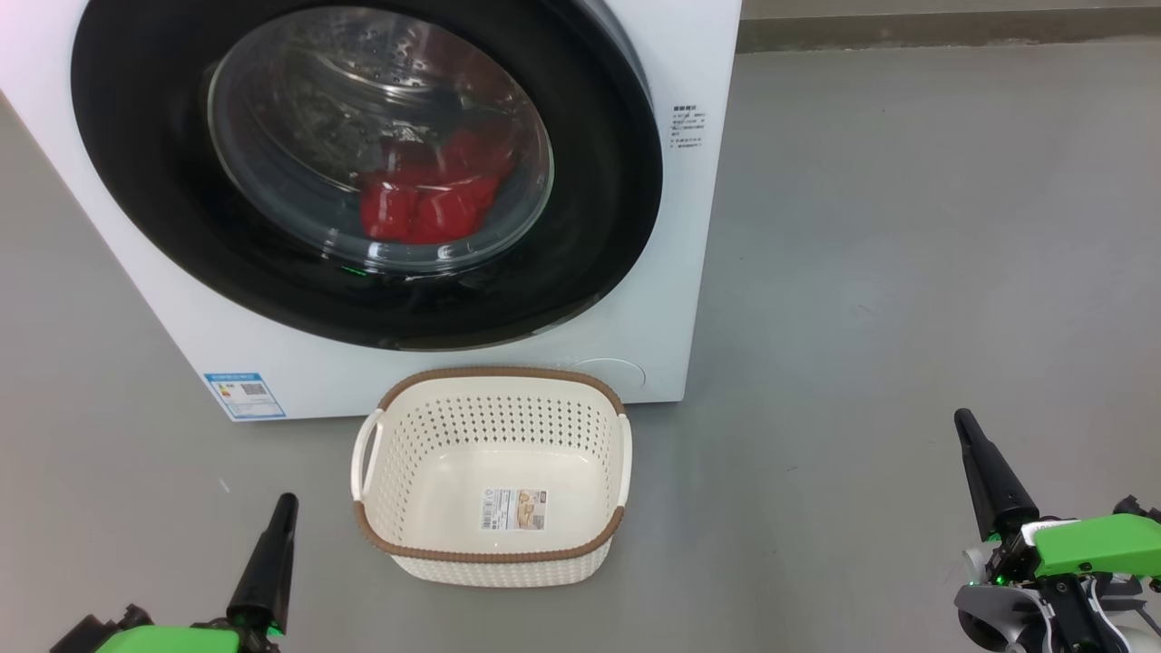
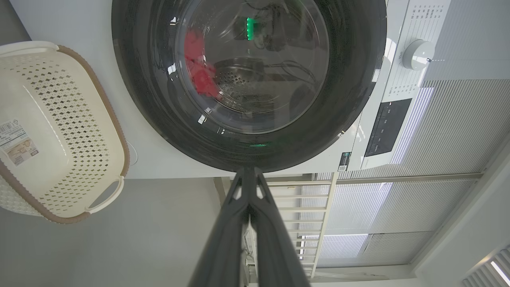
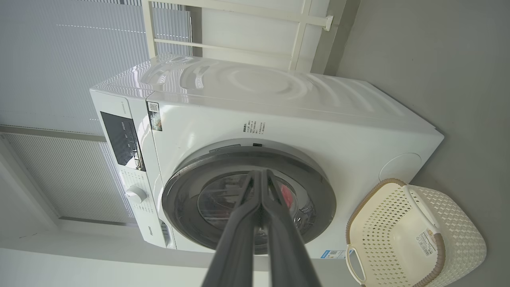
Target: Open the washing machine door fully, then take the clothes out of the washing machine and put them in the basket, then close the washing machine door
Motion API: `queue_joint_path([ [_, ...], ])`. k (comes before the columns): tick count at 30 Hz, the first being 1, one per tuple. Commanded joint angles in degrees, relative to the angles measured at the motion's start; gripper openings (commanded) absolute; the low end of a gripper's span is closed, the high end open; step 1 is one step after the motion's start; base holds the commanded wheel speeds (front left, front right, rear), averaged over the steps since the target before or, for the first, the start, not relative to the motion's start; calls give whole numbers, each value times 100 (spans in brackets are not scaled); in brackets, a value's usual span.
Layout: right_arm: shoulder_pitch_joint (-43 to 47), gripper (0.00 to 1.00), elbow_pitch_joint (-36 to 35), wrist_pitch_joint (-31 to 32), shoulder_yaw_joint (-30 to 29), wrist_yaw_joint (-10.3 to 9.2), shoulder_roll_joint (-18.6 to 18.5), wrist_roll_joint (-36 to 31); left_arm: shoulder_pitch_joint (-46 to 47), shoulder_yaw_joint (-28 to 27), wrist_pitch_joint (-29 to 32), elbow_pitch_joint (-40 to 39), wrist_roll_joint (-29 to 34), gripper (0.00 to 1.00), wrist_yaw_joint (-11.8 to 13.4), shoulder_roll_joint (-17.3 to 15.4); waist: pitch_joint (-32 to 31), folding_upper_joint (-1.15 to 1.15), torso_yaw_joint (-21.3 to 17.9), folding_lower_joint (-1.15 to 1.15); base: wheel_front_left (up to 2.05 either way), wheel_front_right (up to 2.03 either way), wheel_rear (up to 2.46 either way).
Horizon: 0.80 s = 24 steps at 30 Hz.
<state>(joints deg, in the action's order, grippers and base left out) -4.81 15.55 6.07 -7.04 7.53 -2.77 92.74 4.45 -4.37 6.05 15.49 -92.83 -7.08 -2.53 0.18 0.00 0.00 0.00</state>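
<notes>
Laundry corner — washing machine (image 1: 673, 290), window blinds (image 3: 48, 59), grey floor (image 1: 907, 272)

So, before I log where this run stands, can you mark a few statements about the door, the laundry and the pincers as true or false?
1. The washing machine door is closed. True.
2. The basket stands on the floor in front of the washing machine. True.
3. The clothes lie in the basket. False: they are inside the drum, behind the door glass, and there are no clothes in the basket.
4. The left pincer grips the door's rim. False: it is shut on nothing, low down and apart from the door.
5. The right pincer is shut and holds nothing. True.
</notes>
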Motion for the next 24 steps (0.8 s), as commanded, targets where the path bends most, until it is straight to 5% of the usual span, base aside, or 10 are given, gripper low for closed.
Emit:
queue_joint_path([
  [1, -135, 0, -154, 26, 71, -4, -28, -42, 173, -209, 39, -145, 61, 0, -41, -43, 0, 0, 0, 0, 0, 0, 0],
  [24, -136, 0, -153, 32, 63, -4, -23, -48, 173, -213, 42, -145, 65, 0, -41, -41, 0, 0, 0, 0, 0, 0, 0],
])
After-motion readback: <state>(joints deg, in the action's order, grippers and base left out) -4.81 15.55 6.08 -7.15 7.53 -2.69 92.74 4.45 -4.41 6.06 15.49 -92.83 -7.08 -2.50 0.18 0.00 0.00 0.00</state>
